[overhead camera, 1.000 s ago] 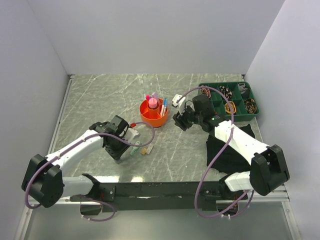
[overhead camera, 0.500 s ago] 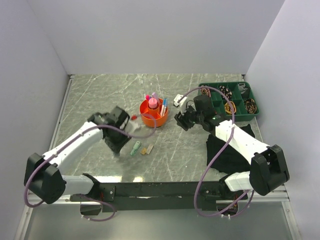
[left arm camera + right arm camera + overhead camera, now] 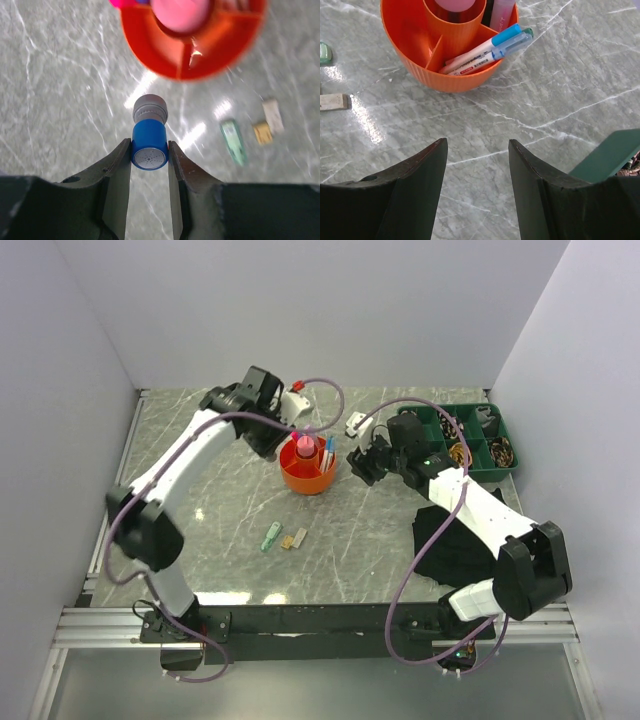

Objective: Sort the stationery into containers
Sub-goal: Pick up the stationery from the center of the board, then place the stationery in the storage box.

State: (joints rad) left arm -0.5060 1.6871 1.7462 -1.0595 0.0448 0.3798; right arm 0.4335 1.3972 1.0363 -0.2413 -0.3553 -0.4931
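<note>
My left gripper (image 3: 149, 144) is shut on the small blue cylinder (image 3: 149, 139), which has a grey cap, and holds it in the air. It hangs just behind and left of the orange pot (image 3: 308, 478). The pot (image 3: 150, 55) holds a pink tube (image 3: 180, 12) in its centre cup and white pens (image 3: 482, 51) in an outer section. On the table in front of the pot lie a green clip (image 3: 270, 537) and a yellow eraser (image 3: 294, 539). To the right of the pot my right gripper (image 3: 477, 145) is open over bare marble, with nothing between its fingers.
A green divided tray (image 3: 432, 452) with coiled bands stands at the back right. A black cloth (image 3: 445, 540) lies under the right arm. Walls close in the left, back and right sides.
My left arm swung from the near left of the table up and back to the pot's far side, carrying the blue cylinder. The clip and eraser stayed where they were. The right gripper barely shifted.
</note>
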